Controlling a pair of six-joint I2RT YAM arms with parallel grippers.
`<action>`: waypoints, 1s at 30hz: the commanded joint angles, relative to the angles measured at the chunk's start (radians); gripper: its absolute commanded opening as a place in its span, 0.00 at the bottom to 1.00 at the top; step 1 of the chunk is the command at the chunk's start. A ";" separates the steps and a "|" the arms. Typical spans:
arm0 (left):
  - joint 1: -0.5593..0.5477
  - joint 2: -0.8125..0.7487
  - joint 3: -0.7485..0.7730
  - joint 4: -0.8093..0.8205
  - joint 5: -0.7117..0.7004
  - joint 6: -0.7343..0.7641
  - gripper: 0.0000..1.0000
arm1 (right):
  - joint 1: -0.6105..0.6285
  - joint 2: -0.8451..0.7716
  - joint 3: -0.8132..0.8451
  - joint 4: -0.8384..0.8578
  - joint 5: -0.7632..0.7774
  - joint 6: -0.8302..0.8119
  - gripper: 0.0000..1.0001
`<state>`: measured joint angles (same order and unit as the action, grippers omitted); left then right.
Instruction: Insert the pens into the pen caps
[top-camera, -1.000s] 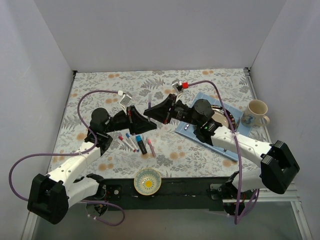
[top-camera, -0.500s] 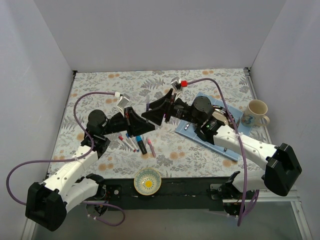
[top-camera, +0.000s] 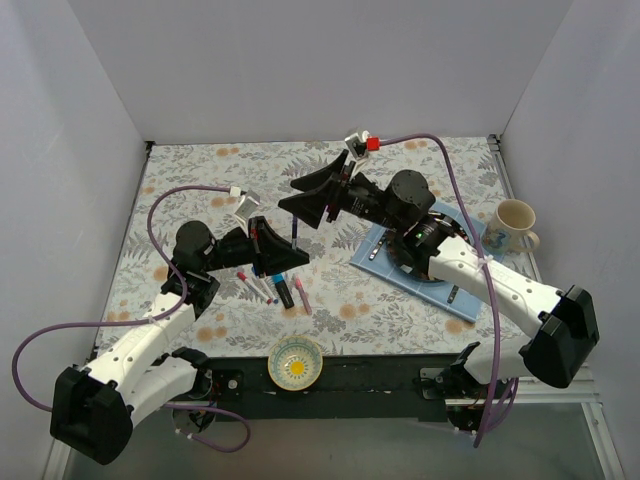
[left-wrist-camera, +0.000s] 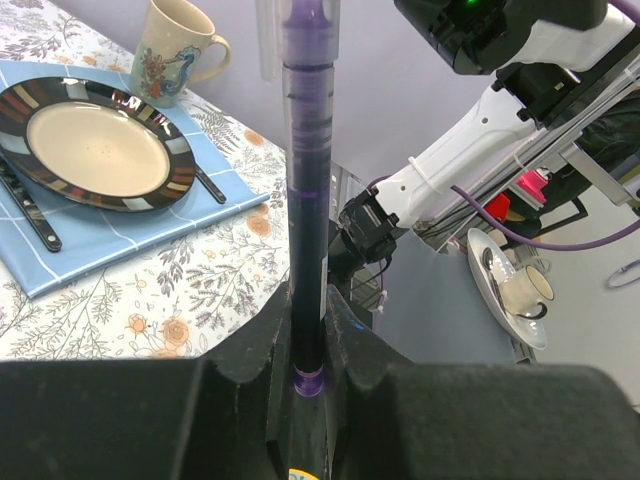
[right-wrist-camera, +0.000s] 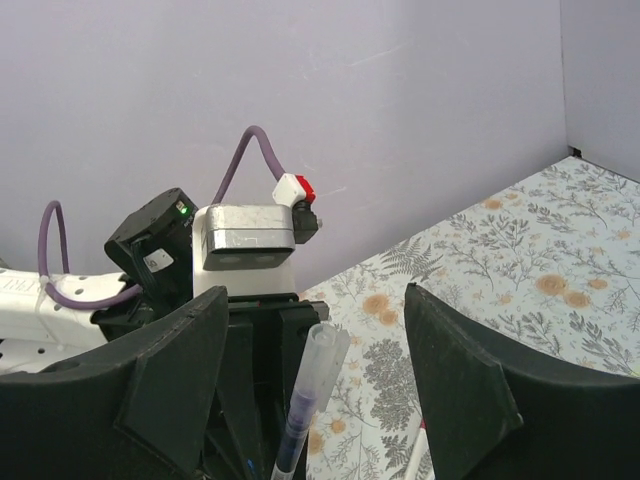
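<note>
My left gripper (top-camera: 290, 257) is shut on the lower barrel of a dark purple pen (left-wrist-camera: 305, 190), which stands upright out of the jaws. A clear pen cap (right-wrist-camera: 325, 355) sits on the pen's top end. My right gripper (right-wrist-camera: 315, 295) is open, its fingers wide apart on either side of the capped tip and touching nothing; in the top view it (top-camera: 306, 197) hovers just above and behind the pen (top-camera: 296, 237). Several more pens (top-camera: 268, 288) lie on the cloth under the left gripper, among them a black marker (top-camera: 284, 292) with a light-blue end.
A dark-rimmed plate (top-camera: 448, 232) with dark cutlery rests on a blue mat (top-camera: 470, 300) at the right, with a mug (top-camera: 512, 228) beyond it. A small bowl (top-camera: 296, 362) sits at the near edge between the arm bases. White walls enclose the floral table.
The right gripper has opened and drawn back up and away from the pen, leaving the clear cap on it. The left gripper still holds the pen and has shifted slightly left.
</note>
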<state>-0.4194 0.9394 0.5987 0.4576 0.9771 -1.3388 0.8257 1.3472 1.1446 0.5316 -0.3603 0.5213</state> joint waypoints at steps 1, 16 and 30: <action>-0.004 -0.017 -0.002 -0.014 0.008 0.023 0.00 | -0.003 0.018 0.072 -0.007 0.014 -0.033 0.75; -0.005 0.002 0.030 0.002 -0.216 0.030 0.00 | 0.004 -0.028 -0.190 0.120 -0.126 0.062 0.01; -0.002 0.096 0.211 0.015 -0.408 0.134 0.00 | 0.093 0.009 -0.365 0.151 -0.149 0.100 0.01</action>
<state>-0.4557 1.0321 0.6464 0.3065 0.8745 -1.1999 0.8036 1.3228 0.8742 0.8547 -0.2478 0.5976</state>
